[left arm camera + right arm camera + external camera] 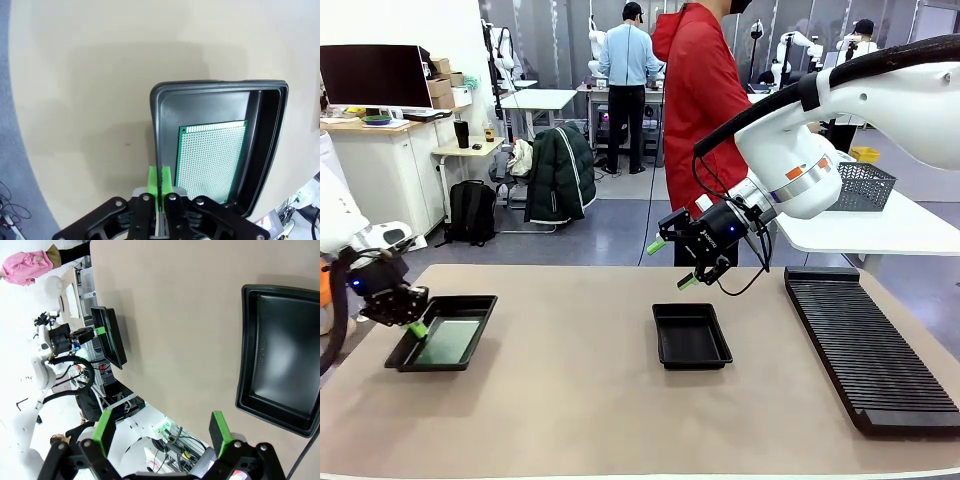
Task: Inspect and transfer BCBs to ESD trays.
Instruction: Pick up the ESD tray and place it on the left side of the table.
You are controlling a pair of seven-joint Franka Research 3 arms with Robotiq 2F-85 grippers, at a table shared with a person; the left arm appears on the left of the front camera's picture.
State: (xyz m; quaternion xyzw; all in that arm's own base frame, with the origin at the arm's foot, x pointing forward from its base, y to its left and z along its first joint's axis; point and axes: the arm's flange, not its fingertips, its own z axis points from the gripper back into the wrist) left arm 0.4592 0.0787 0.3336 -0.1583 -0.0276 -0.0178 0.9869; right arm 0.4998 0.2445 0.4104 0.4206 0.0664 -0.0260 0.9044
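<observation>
A green BCB (448, 342) (212, 160) lies flat inside the left ESD tray (460, 299) (220, 86) at the table's left edge. My left gripper (416, 327) (160, 181) is down at that tray's outer rim, its green pads pressed together on the rim wall. A second ESD tray (690, 337) (280, 355) sits empty at the table's middle. My right gripper (671, 264) (161, 427) hovers open above and just behind it, holding nothing. The right wrist view also shows the left tray (113, 339) edge-on, far off.
A long black ribbed rack (870, 345) lies along the table's right side. A person in a red top (700, 90) stands at the far edge, behind my right arm. A grey mesh basket (865, 185) rests on a white side table.
</observation>
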